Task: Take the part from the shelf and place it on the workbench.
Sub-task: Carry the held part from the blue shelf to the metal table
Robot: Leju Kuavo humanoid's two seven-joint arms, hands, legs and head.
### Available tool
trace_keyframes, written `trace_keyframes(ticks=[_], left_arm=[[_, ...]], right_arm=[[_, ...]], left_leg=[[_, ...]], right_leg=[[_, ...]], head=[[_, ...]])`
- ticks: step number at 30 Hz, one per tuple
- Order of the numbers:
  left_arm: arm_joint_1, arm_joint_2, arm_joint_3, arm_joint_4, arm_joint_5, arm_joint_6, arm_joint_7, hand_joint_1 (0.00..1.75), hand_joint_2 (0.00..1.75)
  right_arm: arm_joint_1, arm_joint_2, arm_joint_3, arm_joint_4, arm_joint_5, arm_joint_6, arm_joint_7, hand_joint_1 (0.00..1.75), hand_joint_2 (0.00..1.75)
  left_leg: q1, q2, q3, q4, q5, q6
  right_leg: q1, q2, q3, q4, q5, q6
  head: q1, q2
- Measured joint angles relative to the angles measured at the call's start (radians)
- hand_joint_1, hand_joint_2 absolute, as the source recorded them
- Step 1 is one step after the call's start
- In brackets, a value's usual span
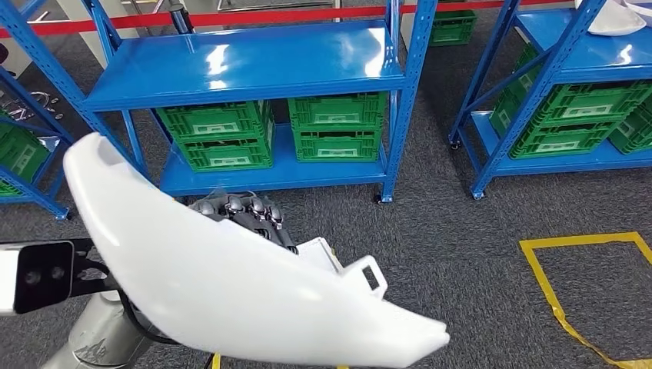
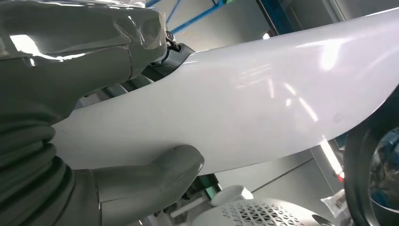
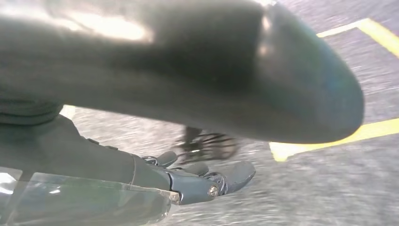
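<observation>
The part (image 1: 231,284) is a long, curved, glossy white shell with a small tab and slot near its right end. It hangs across the lower middle of the head view, above the carpet. My left hand (image 1: 242,214) grips it: dark fingers curl over its far edge. In the left wrist view the grey thumb (image 2: 174,169) presses on the white part (image 2: 263,103). My right hand (image 3: 202,181) is stretched out with its fingers apart and nothing in it. The dark curved shape close to the camera is its own thumb.
A blue shelf rack (image 1: 254,65) stands straight ahead with green crates (image 1: 338,127) on its lower level. A second rack (image 1: 569,92) with crates is at the right. Yellow floor tape (image 1: 550,288) marks a square on the grey carpet at the right.
</observation>
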Motion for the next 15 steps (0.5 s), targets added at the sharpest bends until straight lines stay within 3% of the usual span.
trace_keyframes(ticks=[1,2,3,5,7,9,11,12,14,15], left_arm=[[-0.002,-0.001,-0.003,0.000,0.003,-0.001,0.000,1.75,1.75],[-0.003,-0.003,-0.006,0.000,0.004,-0.001,-0.001,1.75,1.75],[-0.005,-0.005,-0.008,0.000,0.004,-0.001,-0.001,1.75,1.75],[-0.011,-0.011,-0.010,-0.001,0.006,-0.004,-0.001,1.75,1.75],[-0.018,-0.017,-0.010,-0.005,0.008,-0.008,-0.001,1.75,1.75],[-0.021,-0.020,-0.011,-0.009,0.009,-0.010,-0.002,1.75,1.75],[-0.023,-0.022,-0.012,-0.010,0.010,-0.013,-0.002,1.75,1.75],[-0.024,-0.023,-0.012,-0.011,0.010,-0.013,-0.002,1.75,1.75],[-0.025,-0.025,-0.014,-0.012,0.011,-0.015,-0.003,1.75,1.75],[-0.023,-0.025,-0.016,-0.012,0.011,-0.016,-0.003,1.75,1.75]], right_arm=[[0.002,0.005,0.001,-0.015,0.010,0.003,0.011,0.00,0.00],[0.004,0.009,0.002,-0.031,0.019,0.008,0.020,0.00,0.00],[0.005,0.013,0.002,-0.045,0.025,0.013,0.025,0.00,0.00],[0.007,0.023,0.004,-0.068,0.033,0.025,0.029,0.00,0.00],[0.009,0.033,0.006,-0.082,0.036,0.034,0.028,0.00,0.00],[0.011,0.037,0.010,-0.090,0.040,0.038,0.023,0.00,0.00],[0.014,0.040,0.015,-0.094,0.044,0.040,0.016,0.00,0.00],[0.015,0.040,0.017,-0.095,0.045,0.040,0.013,0.00,0.00],[0.015,0.038,0.021,-0.096,0.046,0.040,0.010,0.00,0.00],[0.015,0.036,0.022,-0.097,0.046,0.039,0.009,0.00,0.00]], left_leg=[[0.001,0.000,0.002,0.042,-0.008,0.001],[0.001,-0.001,0.020,0.050,0.004,0.005],[-0.001,-0.001,0.056,0.020,0.028,0.014],[-0.013,-0.004,0.166,-0.122,0.054,0.048],[-0.026,-0.006,0.246,-0.247,0.041,0.071],[-0.036,-0.006,0.258,-0.288,0.048,0.075],[-0.035,-0.002,0.251,-0.319,0.087,0.082],[-0.032,0.000,0.243,-0.335,0.108,0.085],[-0.027,0.001,0.216,-0.343,0.138,0.084],[-0.026,0.002,0.198,-0.339,0.150,0.079]], right_leg=[[0.003,0.000,-0.014,0.001,0.010,0.000],[0.006,0.000,-0.027,0.002,0.020,0.000],[0.010,0.000,-0.039,0.002,0.030,0.000],[0.017,0.002,-0.056,0.001,0.049,0.000],[0.013,0.003,-0.065,-0.002,0.067,0.009],[0.005,0.003,-0.069,-0.012,0.088,0.025],[0.004,0.003,-0.080,-0.010,0.080,0.027],[0.005,0.003,-0.091,0.010,0.052,0.022],[0.003,0.003,-0.121,0.111,-0.035,0.015],[0.000,0.003,-0.133,0.174,-0.065,0.019]], head=[[0.000,0.000],[0.000,0.000],[0.000,0.000],[0.002,0.000],[0.005,0.000],[0.004,0.000],[0.001,0.000],[0.002,0.000],[0.004,0.000],[0.005,0.000]])
